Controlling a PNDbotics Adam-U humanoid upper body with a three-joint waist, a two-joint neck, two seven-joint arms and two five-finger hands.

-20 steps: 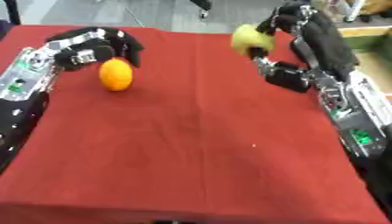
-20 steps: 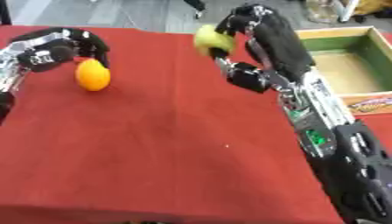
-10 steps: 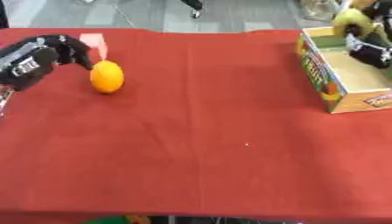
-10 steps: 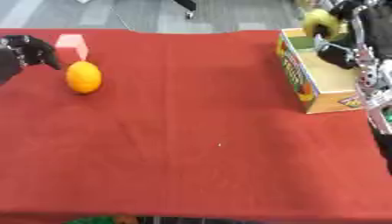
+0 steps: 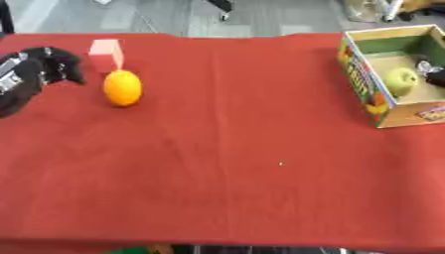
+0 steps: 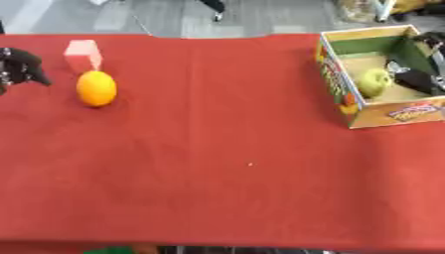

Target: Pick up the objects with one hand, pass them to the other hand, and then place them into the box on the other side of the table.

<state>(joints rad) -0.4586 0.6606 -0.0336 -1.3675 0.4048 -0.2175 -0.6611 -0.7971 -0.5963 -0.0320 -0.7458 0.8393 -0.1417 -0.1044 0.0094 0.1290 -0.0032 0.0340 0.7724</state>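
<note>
The green apple (image 6: 375,82) lies in the box (image 6: 379,115), just left of the right hand (image 6: 415,78), whose fingers look uncurled beside it. The left hand (image 5: 50,67), fingers curled on nothing, sits left of the orange (image 5: 121,88) and pink block (image 5: 106,51).

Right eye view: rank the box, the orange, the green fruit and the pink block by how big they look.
1. Box
2. Orange
3. Pink block and green fruit: they look alike, and the fruit is partly hidden by the box wall, so no ranking.

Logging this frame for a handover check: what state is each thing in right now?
Green fruit: lying in the box, released.
Box: open, upright, on the table's right side.
Orange: on the cloth, untouched.
Pink block: on the cloth behind the orange.
Left hand: curled, empty.
Right hand: in the box, open, empty.
</note>
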